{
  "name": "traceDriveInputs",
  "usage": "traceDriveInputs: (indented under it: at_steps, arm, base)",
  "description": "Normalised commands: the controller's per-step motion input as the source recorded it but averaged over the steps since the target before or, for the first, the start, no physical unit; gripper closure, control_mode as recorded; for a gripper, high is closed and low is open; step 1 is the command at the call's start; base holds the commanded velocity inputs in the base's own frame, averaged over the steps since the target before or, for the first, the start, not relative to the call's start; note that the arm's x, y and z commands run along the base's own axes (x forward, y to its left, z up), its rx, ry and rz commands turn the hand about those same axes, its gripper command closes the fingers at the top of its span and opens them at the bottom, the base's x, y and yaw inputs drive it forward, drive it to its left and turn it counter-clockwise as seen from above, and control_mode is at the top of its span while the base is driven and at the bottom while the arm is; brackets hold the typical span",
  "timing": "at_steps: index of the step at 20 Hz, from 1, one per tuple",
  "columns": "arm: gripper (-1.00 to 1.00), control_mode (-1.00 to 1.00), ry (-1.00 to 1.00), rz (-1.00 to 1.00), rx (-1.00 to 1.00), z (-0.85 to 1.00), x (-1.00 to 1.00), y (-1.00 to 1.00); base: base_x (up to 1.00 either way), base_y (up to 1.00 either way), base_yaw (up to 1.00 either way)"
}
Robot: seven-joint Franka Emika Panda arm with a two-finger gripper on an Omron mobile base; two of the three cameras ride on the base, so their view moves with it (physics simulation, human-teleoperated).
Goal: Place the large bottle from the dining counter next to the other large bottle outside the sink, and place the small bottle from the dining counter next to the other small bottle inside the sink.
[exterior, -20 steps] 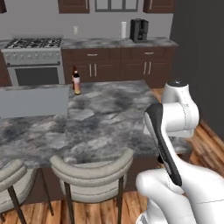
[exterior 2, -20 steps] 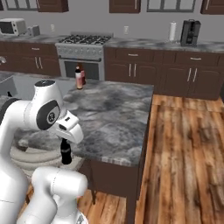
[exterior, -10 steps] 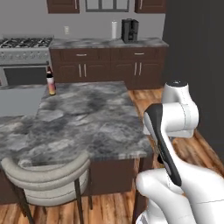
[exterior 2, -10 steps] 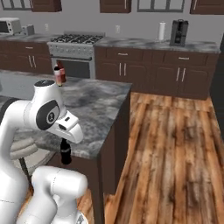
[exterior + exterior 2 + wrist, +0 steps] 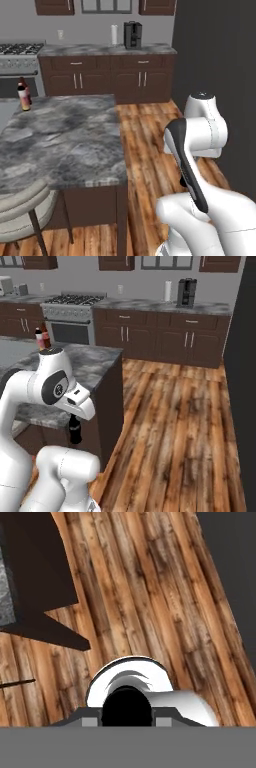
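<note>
Fingers (image 5: 74, 423) clamp slim (glossy) cola bottle (image 5: 75, 431).

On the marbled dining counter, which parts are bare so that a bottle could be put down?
Nearly all of the dining counter is bare: the middle, the right edge beside the wooden floor and the near edge by the chair. The far left corner is occupied: two large bottles stand there.

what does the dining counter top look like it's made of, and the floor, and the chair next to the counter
The dining counter top looks like polished stone, marble or granite: mottled grey-and-white veining. Its base reads as dark-brown wood. The floor looks like varnished wood planks: visible grain, seams and varied brown tones. The chair seems to have a pale grey upholstered curved back on dark legs, wood or metal; hard to tell.
</note>
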Motion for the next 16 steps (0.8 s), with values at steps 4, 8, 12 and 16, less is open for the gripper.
traceDriveInputs:
  at_steps: [4,8,12,16]
  arm:
    - [1.0,1.0,0.0,0.0,0.0,0.0,0.0,0.0]
    - [1.0,1.0,0.0,0.0,0.0,0.0,0.0,0.0]
    - [1.0,1.0,0.0,0.0,0.0,0.0,0.0,0.0]
    - [1.0,1.0,0.0,0.0,0.0,0.0,0.0,0.0]
  base:
    - [0.26,-0.54,-0.06]
    - [0.24,-0.44,-0.05]
    - [0.45,-0.46,-0.05]
    - [0.6,-0.48,-0.06]
